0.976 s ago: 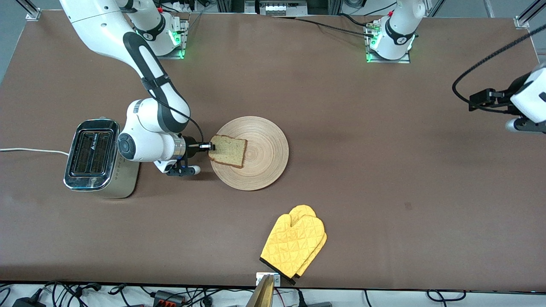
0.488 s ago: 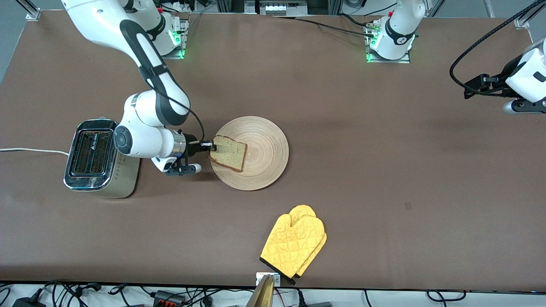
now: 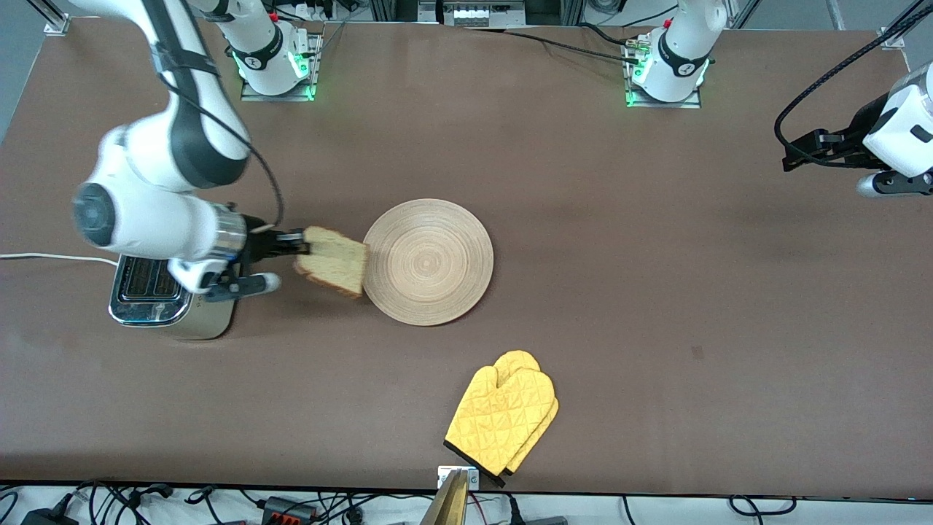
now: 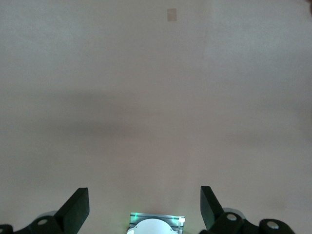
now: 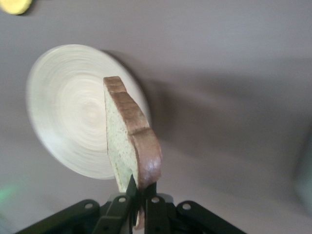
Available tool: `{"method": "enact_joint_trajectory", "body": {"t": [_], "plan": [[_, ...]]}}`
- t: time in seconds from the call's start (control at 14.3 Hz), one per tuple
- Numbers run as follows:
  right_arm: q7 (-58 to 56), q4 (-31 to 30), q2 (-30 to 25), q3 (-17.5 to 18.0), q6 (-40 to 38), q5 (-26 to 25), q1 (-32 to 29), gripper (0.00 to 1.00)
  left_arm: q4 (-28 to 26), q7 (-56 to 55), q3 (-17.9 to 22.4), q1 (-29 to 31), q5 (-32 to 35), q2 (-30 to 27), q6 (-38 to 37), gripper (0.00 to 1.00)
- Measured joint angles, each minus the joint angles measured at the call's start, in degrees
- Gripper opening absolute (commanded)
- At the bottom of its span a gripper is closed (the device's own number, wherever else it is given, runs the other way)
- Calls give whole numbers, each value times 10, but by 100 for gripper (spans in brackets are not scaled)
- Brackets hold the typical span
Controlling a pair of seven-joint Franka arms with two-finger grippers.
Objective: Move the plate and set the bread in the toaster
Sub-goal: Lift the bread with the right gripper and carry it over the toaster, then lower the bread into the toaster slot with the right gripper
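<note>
My right gripper (image 3: 299, 243) is shut on the bread (image 3: 334, 259), a light brown slice with a dark crust, and holds it in the air over the table between the toaster (image 3: 157, 292) and the plate (image 3: 430, 261). In the right wrist view the bread (image 5: 129, 136) stands on edge in my right gripper (image 5: 141, 191), with the round wooden plate (image 5: 68, 117) bare beneath it. The right arm's wrist covers much of the toaster's chrome top. My left gripper (image 4: 145, 207) is open and empty, high over the left arm's end of the table (image 3: 827, 157).
A yellow oven mitt (image 3: 503, 417) lies near the table's edge nearest the front camera. The toaster's white cord (image 3: 51, 257) runs off the right arm's end of the table.
My right gripper lifted the bread off the plate and carried it toward the toaster. The plate is now bare. The left arm shifted slightly.
</note>
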Motion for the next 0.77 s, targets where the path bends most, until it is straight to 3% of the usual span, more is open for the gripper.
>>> {"method": "enact_joint_trajectory", "body": {"t": [0.42,0.56,0.77], "plan": [[-5,87,0,-56,-158,-217,-7,0,0,-11,-1,-4,-2,0,1,100],[-4,102,1,-62,-184,-258,-11,0,0,-12,-1,-4,-2,0,1,100],[9,110,15,-83,-202,-280,-13,0,1,-12,-1,-5,-3,0,1,100]]}}
